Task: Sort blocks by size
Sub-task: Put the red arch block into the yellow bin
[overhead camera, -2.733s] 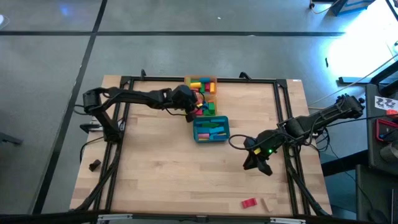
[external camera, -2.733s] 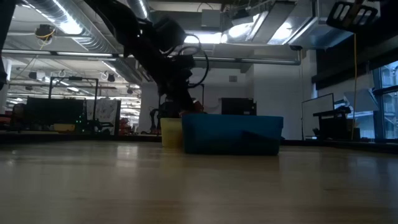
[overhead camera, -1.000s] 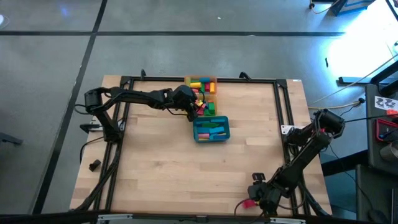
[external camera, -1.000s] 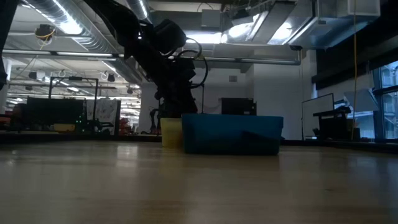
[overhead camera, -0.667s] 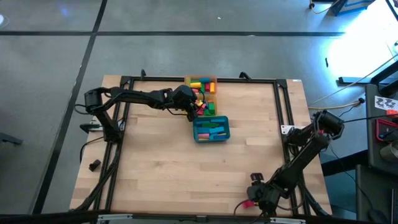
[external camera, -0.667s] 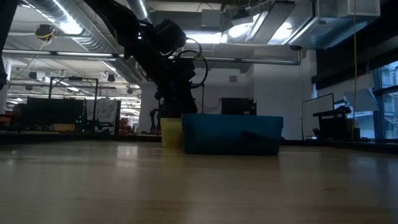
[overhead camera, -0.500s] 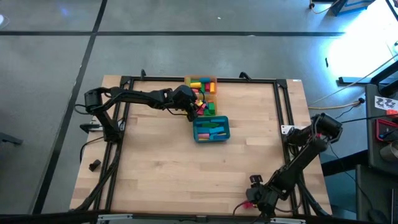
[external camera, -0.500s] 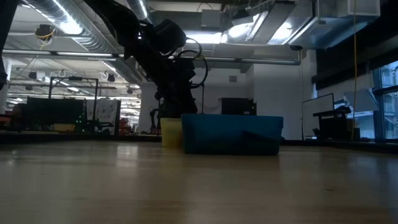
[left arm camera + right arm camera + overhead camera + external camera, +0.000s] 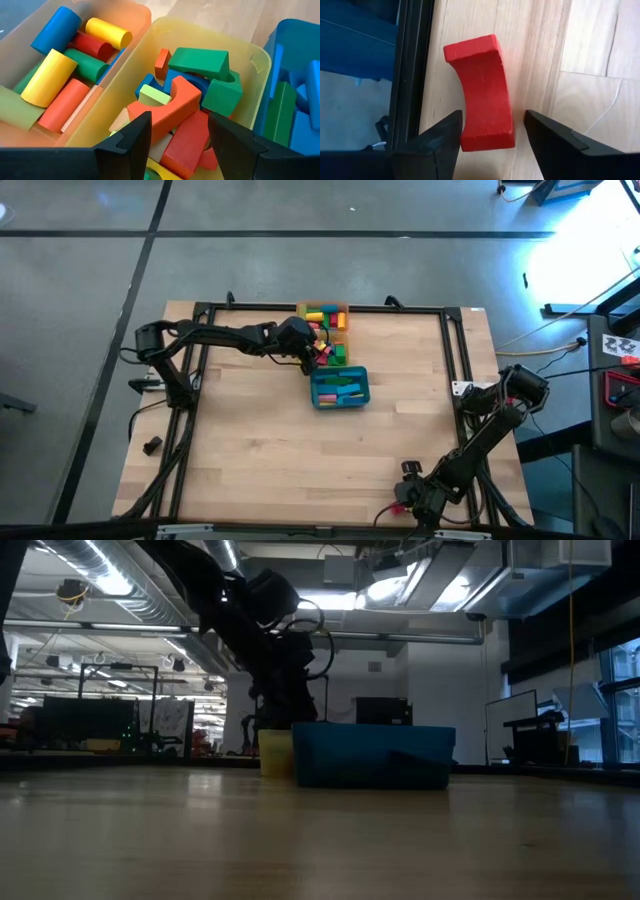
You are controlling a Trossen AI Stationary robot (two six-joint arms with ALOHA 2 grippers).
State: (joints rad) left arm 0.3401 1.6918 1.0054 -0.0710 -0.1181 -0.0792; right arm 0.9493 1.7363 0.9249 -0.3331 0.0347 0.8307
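Observation:
A red arch block [image 9: 482, 90] lies flat on the wood near the table's near edge [image 9: 398, 507]. My right gripper [image 9: 493, 117] hangs open over it, one finger on either side of its near end. My left gripper [image 9: 178, 120] is open above the yellow tray [image 9: 260, 65], which holds an orange arch [image 9: 172, 107] and green, red and blue blocks. Beside it, the orange tray [image 9: 142, 15] holds cylinders and the teal tray [image 9: 340, 405] holds more blocks. In the high view the left gripper [image 9: 312, 355] is at the far middle and the right gripper [image 9: 402, 506] at the near right.
The black frame rail [image 9: 412, 75] runs close beside the red block at the table's edge. The three trays stand together at the far middle, seen in the low view as the teal tray [image 9: 372, 755] and the yellow tray [image 9: 275, 753]. Bare wood [image 9: 270, 440] lies between them and the near edge.
Before the last second, my right gripper went from the table's middle right to the near edge, over the red arch block. During the last second my right gripper has kept still and my left gripper has moved slowly, both open.

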